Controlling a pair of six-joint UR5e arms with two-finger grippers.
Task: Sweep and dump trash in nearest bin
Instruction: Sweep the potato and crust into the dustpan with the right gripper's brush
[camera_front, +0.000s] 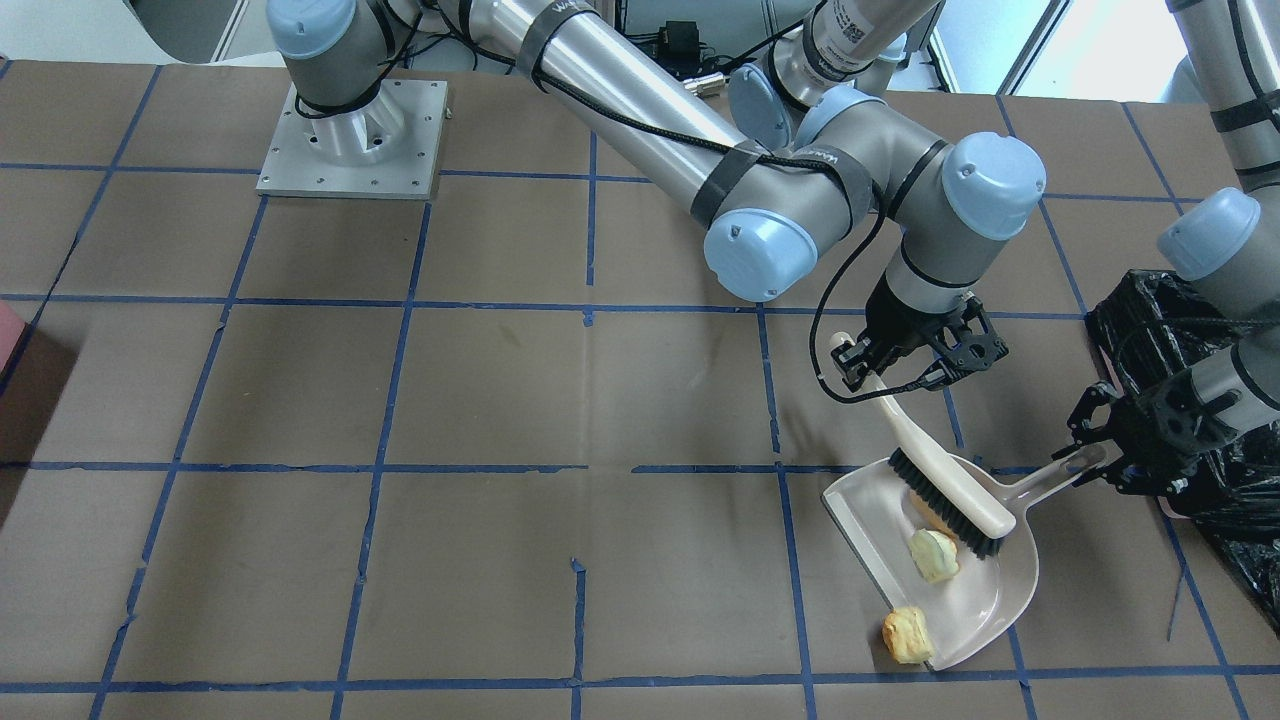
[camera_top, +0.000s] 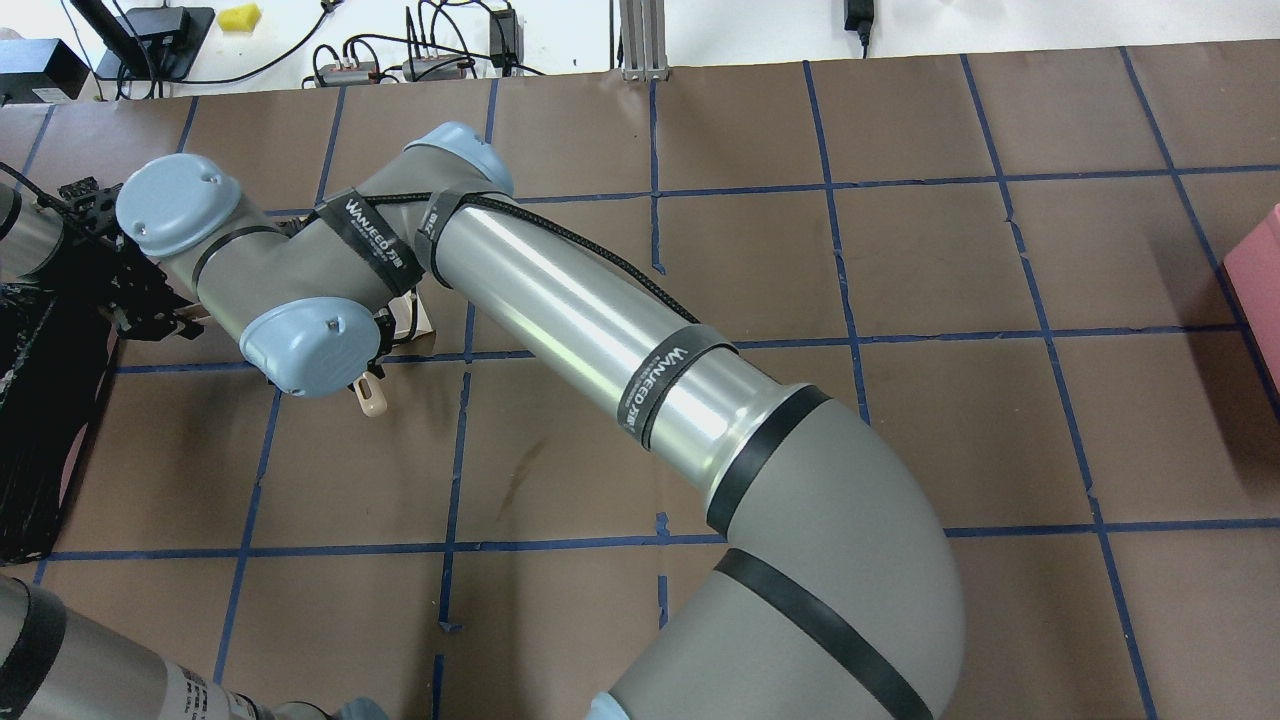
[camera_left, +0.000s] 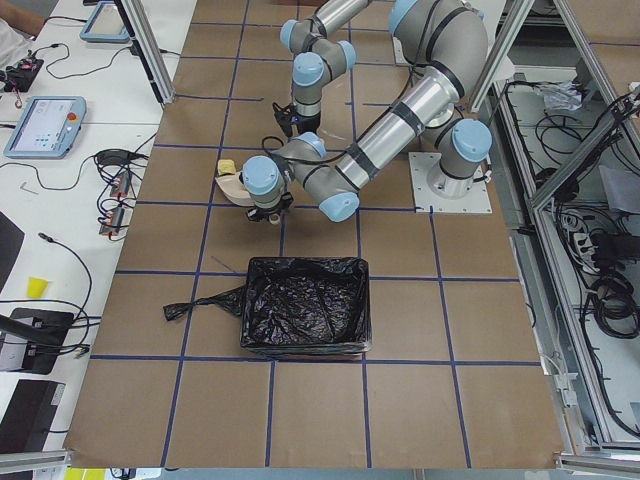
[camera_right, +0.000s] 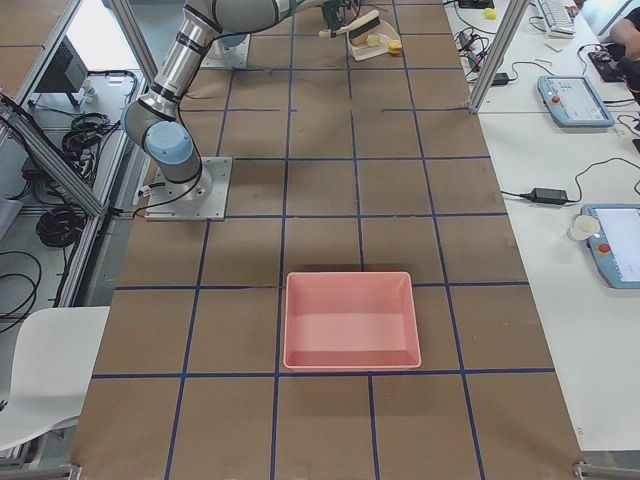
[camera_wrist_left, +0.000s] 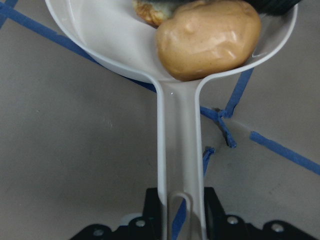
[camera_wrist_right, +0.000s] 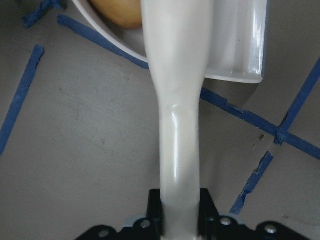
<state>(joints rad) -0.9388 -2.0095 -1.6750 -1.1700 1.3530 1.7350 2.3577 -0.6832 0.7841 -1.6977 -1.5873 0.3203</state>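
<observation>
A white dustpan (camera_front: 985, 595) lies on the table beside the black-bagged bin (camera_front: 1190, 340). My left gripper (camera_front: 1100, 455) is shut on the dustpan's handle (camera_wrist_left: 181, 150). My right gripper (camera_front: 862, 368) is shut on the handle (camera_wrist_right: 177, 125) of a cream brush (camera_front: 950, 490), whose black bristles hover above the pan. The tan-orange potato-shaped lump (camera_wrist_left: 207, 40) sits at the pan's back by the handle, mostly under the brush. One yellowish-green chunk (camera_front: 934, 555) lies in the pan near the bristles. The other chunk (camera_front: 905, 635) sits at the pan's front lip.
The bin (camera_left: 305, 310) stands just behind my left gripper, open at the top. A pink empty tub (camera_right: 350, 318) stands far off at the table's other end. My right arm (camera_top: 600, 330) stretches across the table. Blue tape lines grid the brown surface.
</observation>
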